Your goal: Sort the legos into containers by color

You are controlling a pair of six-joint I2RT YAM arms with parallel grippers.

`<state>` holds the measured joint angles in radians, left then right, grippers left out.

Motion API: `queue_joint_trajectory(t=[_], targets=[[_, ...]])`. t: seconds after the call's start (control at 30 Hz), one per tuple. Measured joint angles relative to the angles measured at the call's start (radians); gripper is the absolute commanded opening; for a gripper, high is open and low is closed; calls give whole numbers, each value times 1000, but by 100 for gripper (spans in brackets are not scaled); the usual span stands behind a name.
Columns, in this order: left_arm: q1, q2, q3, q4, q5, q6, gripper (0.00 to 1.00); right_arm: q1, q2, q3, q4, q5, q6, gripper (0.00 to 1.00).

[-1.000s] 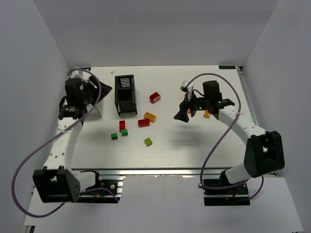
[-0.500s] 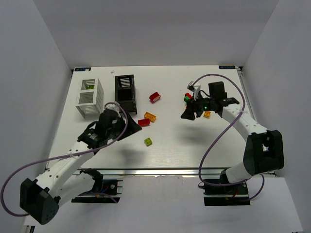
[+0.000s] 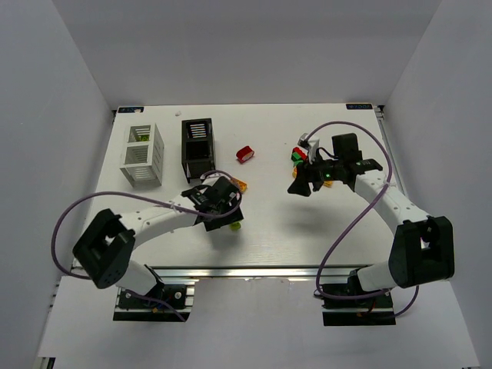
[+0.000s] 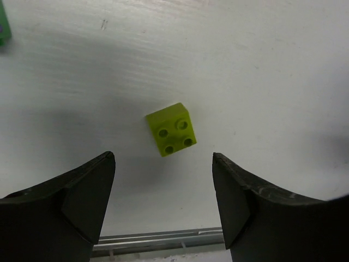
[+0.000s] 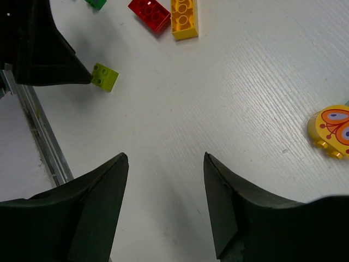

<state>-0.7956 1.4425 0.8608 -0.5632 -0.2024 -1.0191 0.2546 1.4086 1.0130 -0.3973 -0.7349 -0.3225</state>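
Observation:
My left gripper (image 3: 227,214) is open and hovers low over the table, just short of a yellow-green brick (image 4: 170,130), which lies between and ahead of the open jaws (image 3: 235,226). My right gripper (image 3: 297,187) is open and empty above bare table. A red brick (image 5: 149,13), an orange-yellow brick (image 5: 184,19) and the yellow-green brick (image 5: 104,76) lie ahead of it. The round yellow-orange piece (image 5: 332,131) lies to its right. The white bin (image 3: 142,156) and the black bin (image 3: 198,148) stand at the far left.
Another red brick (image 3: 245,154) lies right of the black bin. A red and a green brick (image 3: 296,155) lie behind the right gripper. A green brick (image 4: 2,30) shows at the left wrist view's edge. The table's metal front rail (image 4: 163,237) is close below the left gripper.
My left arm has swung from the white bin across to the table's middle and now sits over the yellow-green brick, covering the bricks near it. My right gripper shifted slightly to the right.

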Motion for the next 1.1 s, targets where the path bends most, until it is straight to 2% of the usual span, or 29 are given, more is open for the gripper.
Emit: queue_joint_trajectory(t=[0.3,0.63,0.87,1.1], targets=[[-18,170,113,-8,-8,-3,81,0,-8,-17,2,0,0,63],[-19,243,141,-20,-8,-6,72,0,-9,-29,3,0,-2,63],[-20,278,170,-23,-8,-1,57,0,-8,-29,3,0,-3,63],[-22,282,177,-31,-8,6,34,0,-8,-29,3,0,-5,63]])
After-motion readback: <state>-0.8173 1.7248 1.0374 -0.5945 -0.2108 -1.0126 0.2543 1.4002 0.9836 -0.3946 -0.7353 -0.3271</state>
